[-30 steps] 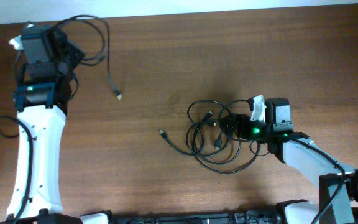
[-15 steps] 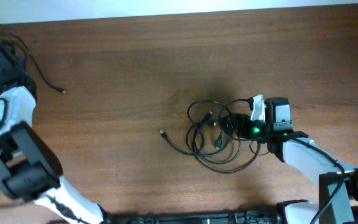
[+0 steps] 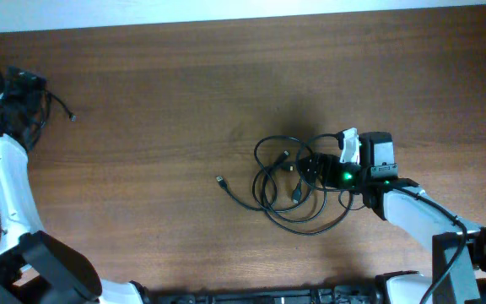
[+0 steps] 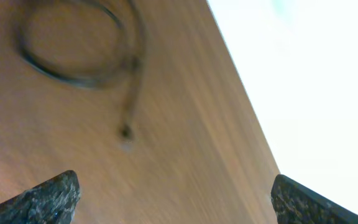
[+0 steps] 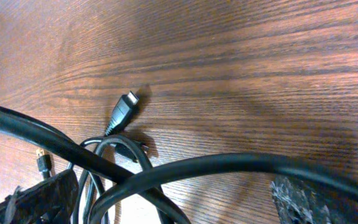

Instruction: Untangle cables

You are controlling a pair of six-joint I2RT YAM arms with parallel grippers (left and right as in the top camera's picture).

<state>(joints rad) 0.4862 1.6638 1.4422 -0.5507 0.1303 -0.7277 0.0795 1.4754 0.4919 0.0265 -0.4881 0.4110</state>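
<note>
Cables (image 3: pixel 297 192) are lying in a knotted heap of overlapping loops right of the middle of the wooden table (image 3: pixel 159 84), with one plug end (image 3: pixel 220 180) trailing out to the heap's left. The right gripper (image 3: pixel 315 167) is sitting down on the heap's right side, a green light (image 3: pixel 346 177) glowing just behind it. In the right wrist view its fingers (image 5: pixel 42 196) are standing spread wide, released, and two strands are running across the gap between them, while a second plug (image 5: pixel 123 112) is resting on bare wood just beyond. The strands there are crossing over and under each other, getting in the way of reaching any single one. One more cord (image 3: pixel 60 105) is lying well apart at the table's far left, near the back edge, its tip pointing toward the middle. The left gripper (image 4: pixel 176 199) is hanging over that corner with its fingertips (image 4: pixel 48 196) wide apart and nothing between them. Its blurred view is showing the cord's loop on the wood ahead and a bright white area (image 4: pixel 303 74) beyond the table's edge.
</note>
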